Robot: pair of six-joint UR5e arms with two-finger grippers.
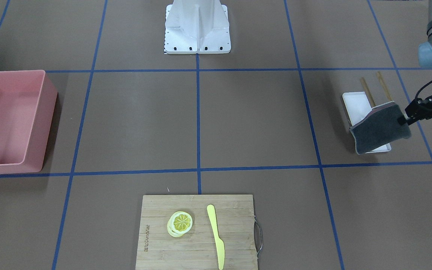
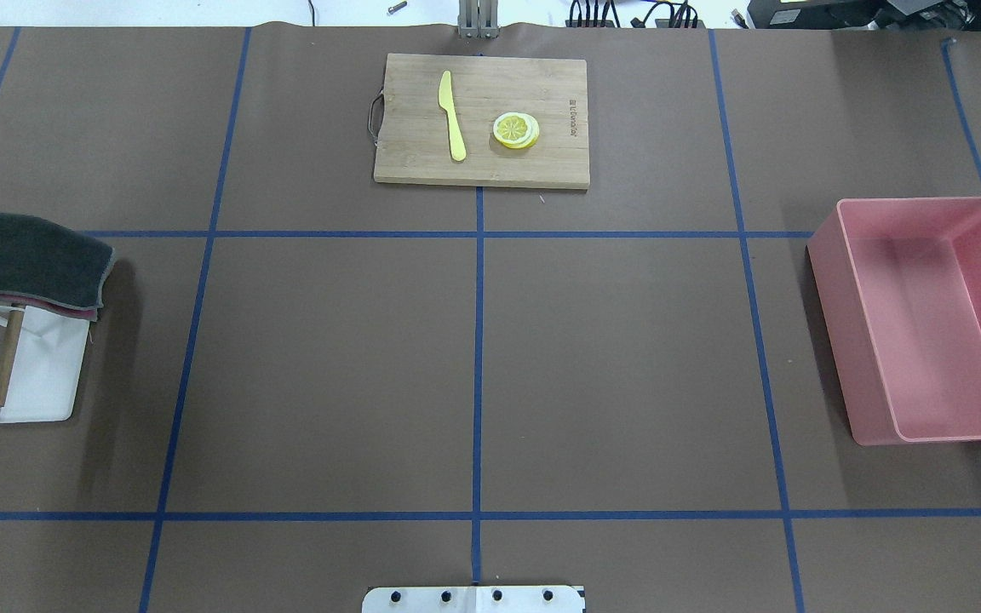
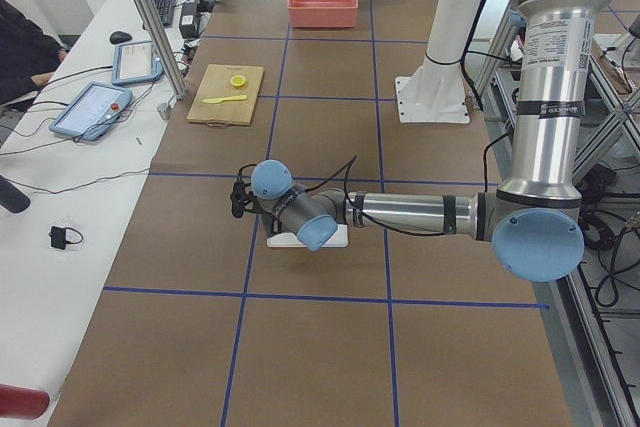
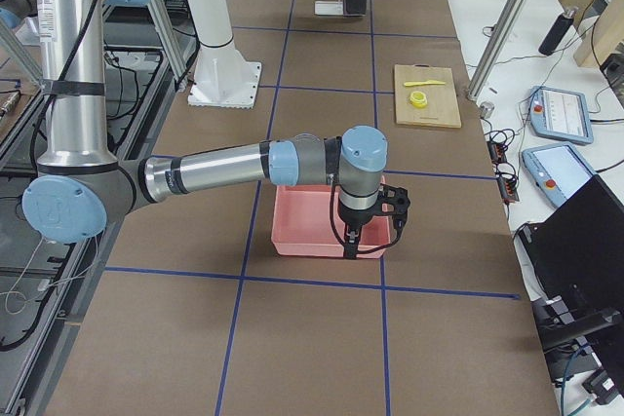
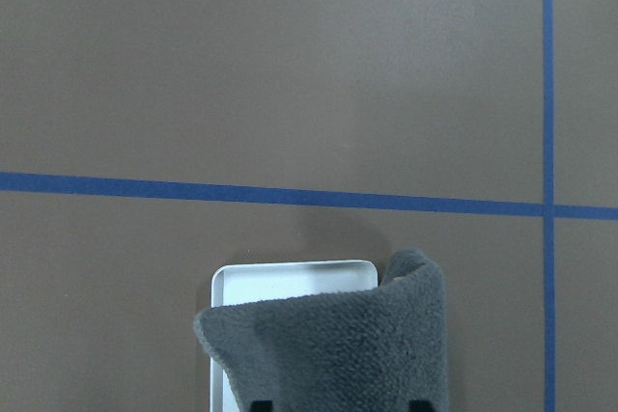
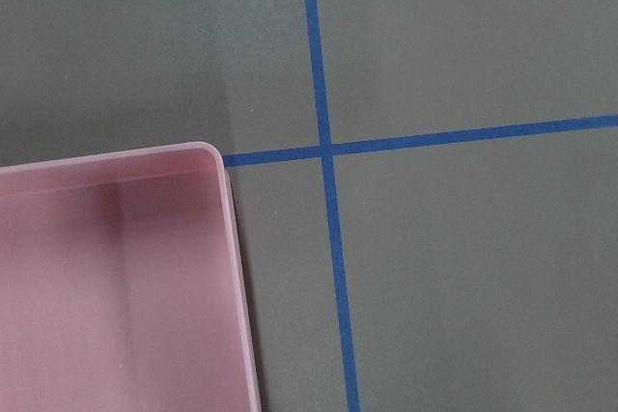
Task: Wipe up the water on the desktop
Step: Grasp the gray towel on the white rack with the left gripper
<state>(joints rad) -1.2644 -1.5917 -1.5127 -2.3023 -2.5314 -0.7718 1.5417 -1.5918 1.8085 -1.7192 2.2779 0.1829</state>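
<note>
The desktop [image 2: 329, 366] is matte brown with blue tape lines; I see no water on it in any view. My left gripper [image 1: 406, 119] is closing on one edge of a grey cloth [image 1: 379, 131] with a pinkish underside that hangs above a white tray [image 1: 356, 107]. The cloth [image 2: 31, 260] also shows in the overhead view, over the far end of the tray [image 2: 43, 375], and hangs in the left wrist view [image 5: 338, 344]. My right gripper [image 4: 366, 231] hovers over a pink bin [image 4: 312, 221]; I cannot tell whether it is open or shut.
Two wooden sticks [image 2: 5, 358] are raised above the white tray. A bamboo cutting board [image 2: 542, 162] at the far middle carries a yellow knife [image 2: 452, 115] and a lemon slice [image 2: 516, 130]. The pink bin [image 2: 869, 340] stands at the right. The robot base [image 1: 197, 26] is at the near middle.
</note>
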